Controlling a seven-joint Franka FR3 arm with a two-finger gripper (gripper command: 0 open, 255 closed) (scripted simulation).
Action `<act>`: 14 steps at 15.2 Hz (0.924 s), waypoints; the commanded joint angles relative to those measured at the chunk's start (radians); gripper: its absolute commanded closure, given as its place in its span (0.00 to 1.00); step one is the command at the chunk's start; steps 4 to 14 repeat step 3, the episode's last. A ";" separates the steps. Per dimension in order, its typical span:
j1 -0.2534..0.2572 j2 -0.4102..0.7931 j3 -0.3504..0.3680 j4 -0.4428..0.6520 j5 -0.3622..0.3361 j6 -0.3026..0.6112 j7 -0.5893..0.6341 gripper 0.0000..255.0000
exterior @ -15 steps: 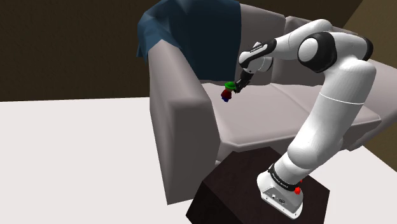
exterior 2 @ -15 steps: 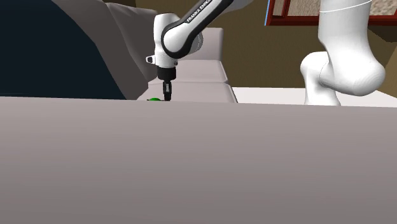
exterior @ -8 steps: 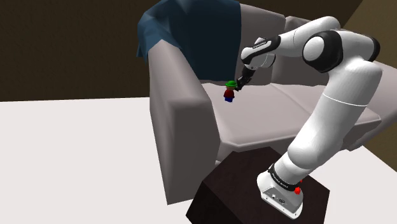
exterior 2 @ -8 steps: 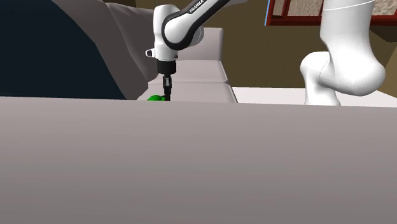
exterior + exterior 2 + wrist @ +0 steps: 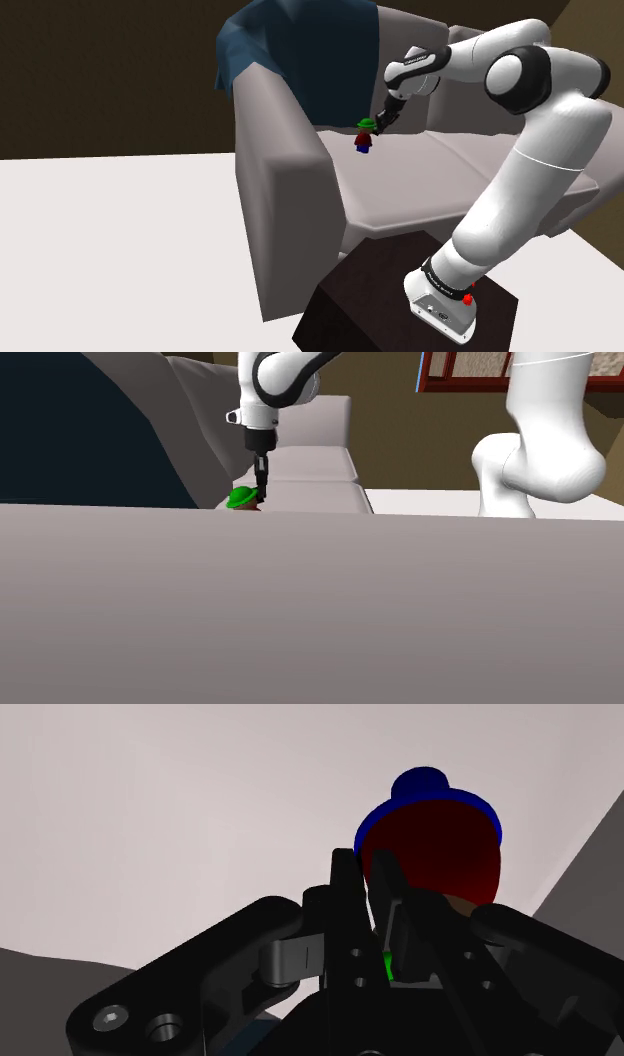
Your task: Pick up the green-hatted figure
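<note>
The figure (image 5: 364, 137) has a green hat, a red body and blue legs. It hangs above the grey sofa seat (image 5: 420, 185), and my gripper (image 5: 375, 126) is shut on its hat. In the second exterior view the green hat (image 5: 242, 499) pokes up just over the near armrest, with the gripper (image 5: 261, 490) at its right side. In the wrist view the black fingers (image 5: 348, 889) are pressed close together, a sliver of green shows between them, and the figure's red body and blue legs (image 5: 435, 849) dangle beyond the fingertips.
The sofa's thick armrest (image 5: 285, 200) stands at the shoulder view's left of the figure. A dark blue blanket (image 5: 310, 50) drapes over the backrest behind it. My dark stand (image 5: 370, 300) sits in front of the sofa. A wide grey armrest (image 5: 300, 602) hides the seat in the second exterior view.
My gripper has risen and shifted toward the shoulder view's right with the figure in it. The figure now hangs higher above the seat and more of its hat shows over the armrest.
</note>
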 commanded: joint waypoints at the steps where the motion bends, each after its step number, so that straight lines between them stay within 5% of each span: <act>1: 0.001 -0.009 -0.001 0.018 -0.006 -0.026 0.006 1.00; 14: 0.001 -0.010 -0.001 0.019 -0.007 -0.028 0.006 1.00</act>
